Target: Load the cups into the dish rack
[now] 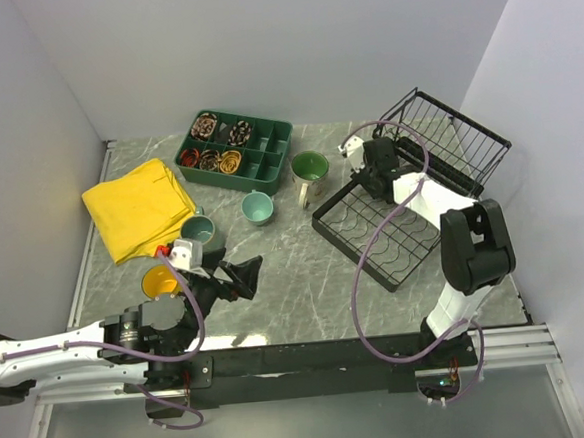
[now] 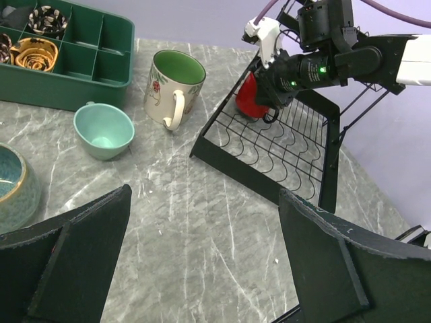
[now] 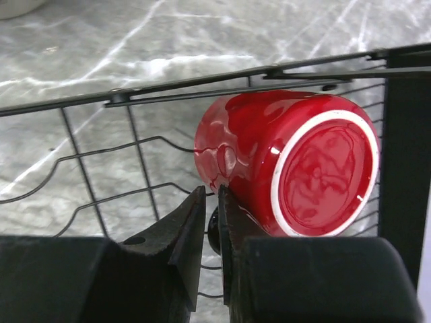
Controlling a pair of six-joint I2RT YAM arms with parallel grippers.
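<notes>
The red mug [image 3: 289, 161] lies on its side, base towards the camera, in the far corner of the black dish rack [image 1: 394, 244]; it also shows in the left wrist view [image 2: 249, 101]. My right gripper [image 3: 210, 202] is nearly closed on a dark part beside the mug's wall, apparently the handle. The cream mug with green inside [image 1: 310, 173], the small teal cup [image 1: 257, 208], the grey-green mug [image 1: 201, 232] and the yellow mug [image 1: 161, 281] stand on the table. My left gripper [image 1: 248, 275] is open and empty, high over the marble, right of the yellow mug.
A dark green compartment tray [image 1: 258, 161] with small items stands at the back. A yellow cloth [image 1: 136, 205] lies at the left. The rack's raised wire basket end [image 1: 456, 132] stands at the right by the wall.
</notes>
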